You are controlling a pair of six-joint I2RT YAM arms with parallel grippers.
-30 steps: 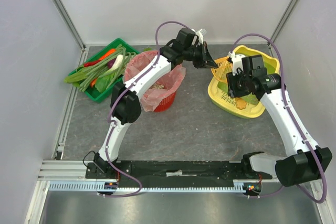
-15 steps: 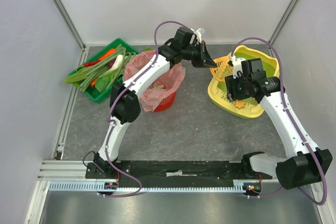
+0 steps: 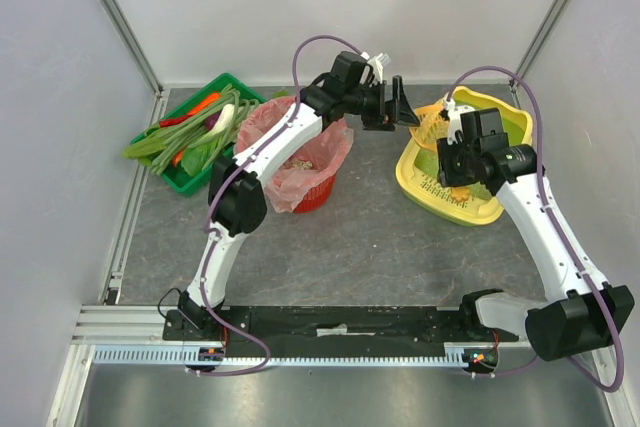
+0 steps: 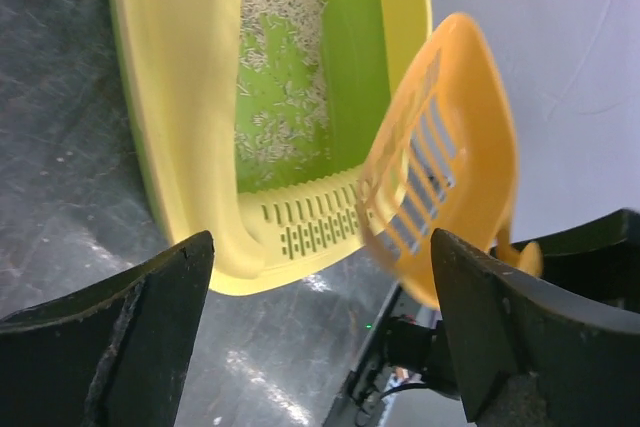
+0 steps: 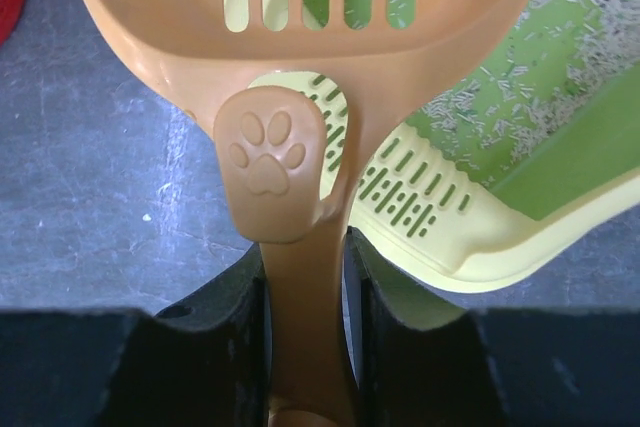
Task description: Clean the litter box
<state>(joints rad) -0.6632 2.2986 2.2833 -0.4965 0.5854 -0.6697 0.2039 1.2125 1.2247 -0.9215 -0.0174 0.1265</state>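
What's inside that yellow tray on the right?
Pale litter grains scattered thinly over the lime-green floor of the litter box. The orange slotted scoop and right arm cover part, so nothing there can be told.

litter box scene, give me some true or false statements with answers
1. The right claw holds the orange scoop. True.
2. The left claw is shut on the scoop. False: it is open, holding nothing.
3. The litter box has pale litter inside. True.
4. The scoop's blade is solid. False: it is slotted.
5. The red basket is lined with a blue bag. False: a pink bag lines it.
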